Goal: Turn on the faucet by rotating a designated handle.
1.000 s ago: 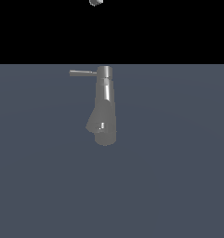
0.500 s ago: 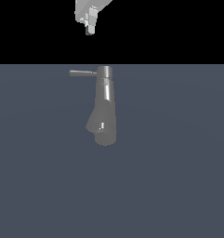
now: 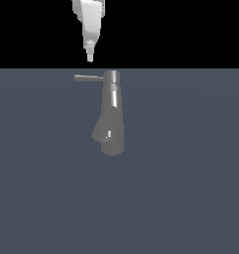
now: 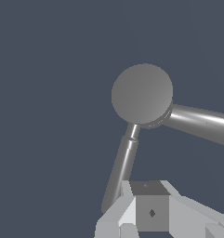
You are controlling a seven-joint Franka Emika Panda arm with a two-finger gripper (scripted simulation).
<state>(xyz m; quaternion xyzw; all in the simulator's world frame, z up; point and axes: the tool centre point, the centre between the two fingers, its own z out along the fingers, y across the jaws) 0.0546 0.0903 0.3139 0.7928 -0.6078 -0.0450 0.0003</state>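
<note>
Faucet (image 3: 111, 116) stands mid-scene; handle (image 3: 88, 78) juts from its cap toward the exterior view's left. Your gripper (image 3: 90, 55) hangs above the rod, apart, holding nothing, likely lining up a sideways push. Jaw opening: can't tell.

One faucet (image 3: 111, 116), one handle (image 3: 88, 78), one pincer (image 3: 90, 55) above them

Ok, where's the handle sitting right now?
In the exterior view the handle sticks out level from the faucet's round cap toward the exterior view's left. The tool hangs just above it, not touching.
</note>
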